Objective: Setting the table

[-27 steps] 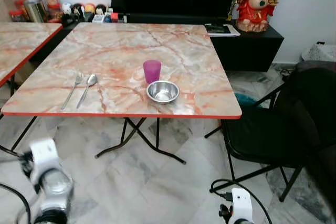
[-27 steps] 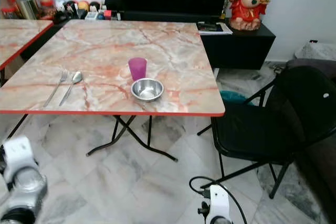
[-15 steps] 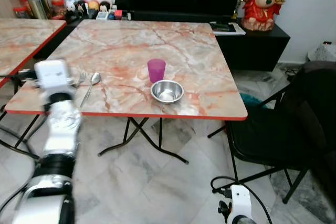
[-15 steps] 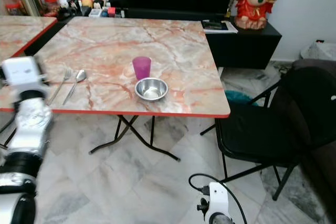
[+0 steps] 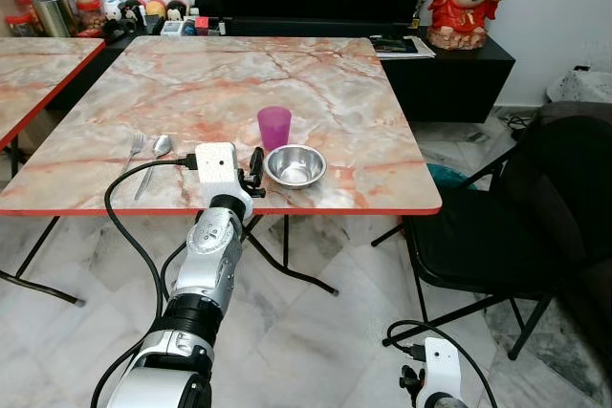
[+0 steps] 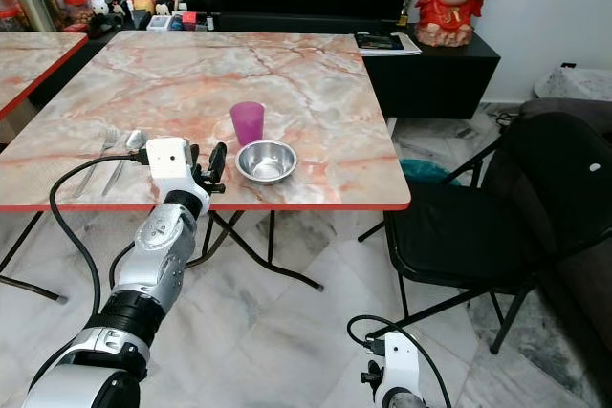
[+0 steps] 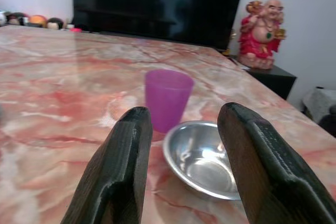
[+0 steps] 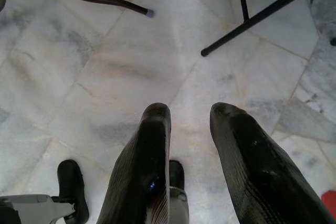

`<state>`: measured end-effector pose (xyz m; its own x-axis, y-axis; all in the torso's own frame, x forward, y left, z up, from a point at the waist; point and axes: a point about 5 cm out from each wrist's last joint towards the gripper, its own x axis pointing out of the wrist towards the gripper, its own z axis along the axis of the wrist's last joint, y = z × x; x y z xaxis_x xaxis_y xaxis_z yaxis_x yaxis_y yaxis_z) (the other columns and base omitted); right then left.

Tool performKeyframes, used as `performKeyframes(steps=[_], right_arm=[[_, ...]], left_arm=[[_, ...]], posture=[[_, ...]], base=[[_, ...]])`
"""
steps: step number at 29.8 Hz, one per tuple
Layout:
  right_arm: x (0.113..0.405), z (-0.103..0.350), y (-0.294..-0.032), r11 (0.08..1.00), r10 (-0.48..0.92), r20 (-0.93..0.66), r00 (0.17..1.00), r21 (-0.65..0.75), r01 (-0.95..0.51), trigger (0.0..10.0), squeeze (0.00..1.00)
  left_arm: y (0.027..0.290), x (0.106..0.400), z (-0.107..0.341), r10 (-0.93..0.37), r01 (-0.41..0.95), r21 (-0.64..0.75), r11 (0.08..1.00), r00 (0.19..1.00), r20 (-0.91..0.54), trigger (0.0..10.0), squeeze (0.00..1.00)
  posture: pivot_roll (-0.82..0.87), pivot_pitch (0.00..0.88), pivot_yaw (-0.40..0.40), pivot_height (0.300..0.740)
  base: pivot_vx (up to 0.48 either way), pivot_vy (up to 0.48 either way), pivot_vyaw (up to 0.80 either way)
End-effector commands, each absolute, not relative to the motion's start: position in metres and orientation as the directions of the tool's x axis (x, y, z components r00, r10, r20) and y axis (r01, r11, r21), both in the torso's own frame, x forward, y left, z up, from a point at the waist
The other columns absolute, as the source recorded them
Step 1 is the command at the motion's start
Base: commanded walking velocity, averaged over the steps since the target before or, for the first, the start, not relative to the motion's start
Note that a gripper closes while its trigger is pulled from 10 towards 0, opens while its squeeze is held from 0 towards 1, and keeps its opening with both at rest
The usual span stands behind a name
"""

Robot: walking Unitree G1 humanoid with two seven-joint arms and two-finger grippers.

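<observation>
Reaching over the table's front edge with fingers apart, the left gripper nears the steel bowl; the purple cup just behind could topple if nudged.

On table: cup just behind bowl; fork & spoon (side by side) well left.

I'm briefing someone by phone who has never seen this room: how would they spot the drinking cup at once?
Find the square marble-patterned table with the red edge in front of the black TV. Near its front edge sits a shiny steel bowl, and the translucent purple plastic cup stands upright right behind it. It is the only coloured item there; the metal fork and spoon lie farther left.
</observation>
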<state>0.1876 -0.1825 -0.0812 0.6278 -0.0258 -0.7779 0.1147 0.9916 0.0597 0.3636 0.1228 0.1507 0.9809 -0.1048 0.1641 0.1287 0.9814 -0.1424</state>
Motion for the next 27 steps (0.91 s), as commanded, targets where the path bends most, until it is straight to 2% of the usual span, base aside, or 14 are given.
performKeyframes(steps=[1,3,13,27], right_arm=[[0.188,-0.081,-0.184,0.989,-0.034,-0.772,0.634,0.064,0.131,10.0,0.00],[0.188,-0.081,-0.184,0.991,-0.032,-0.774,0.632,0.059,0.123,10.0,0.00],[0.188,-0.081,-0.182,0.989,-0.025,-0.772,0.635,0.072,0.127,10.0,0.00],[0.186,-0.082,-0.181,0.989,-0.025,-0.775,0.631,0.072,0.128,10.0,0.00]], left_arm=[[0.123,0.367,0.155,-0.114,0.138,-0.139,0.981,0.979,0.168,10.0,0.00],[0.126,0.369,0.157,-0.124,0.141,-0.090,0.986,0.977,0.171,10.0,0.00],[0.135,0.369,0.159,-0.107,0.126,-0.097,0.987,0.978,0.182,10.0,0.00],[0.130,0.369,0.161,-0.122,0.141,-0.089,0.986,0.975,0.186,10.0,0.00]], posture=[[-0.05,0.000,-0.034,0.736],[-0.05,0.000,-0.034,0.736],[-0.05,0.000,-0.030,0.736],[-0.05,0.000,-0.028,0.736]], base=[[0.000,0.000,0.00],[0.120,0.000,0.00],[0.270,0.000,0.00],[0.372,0.000,0.00]])
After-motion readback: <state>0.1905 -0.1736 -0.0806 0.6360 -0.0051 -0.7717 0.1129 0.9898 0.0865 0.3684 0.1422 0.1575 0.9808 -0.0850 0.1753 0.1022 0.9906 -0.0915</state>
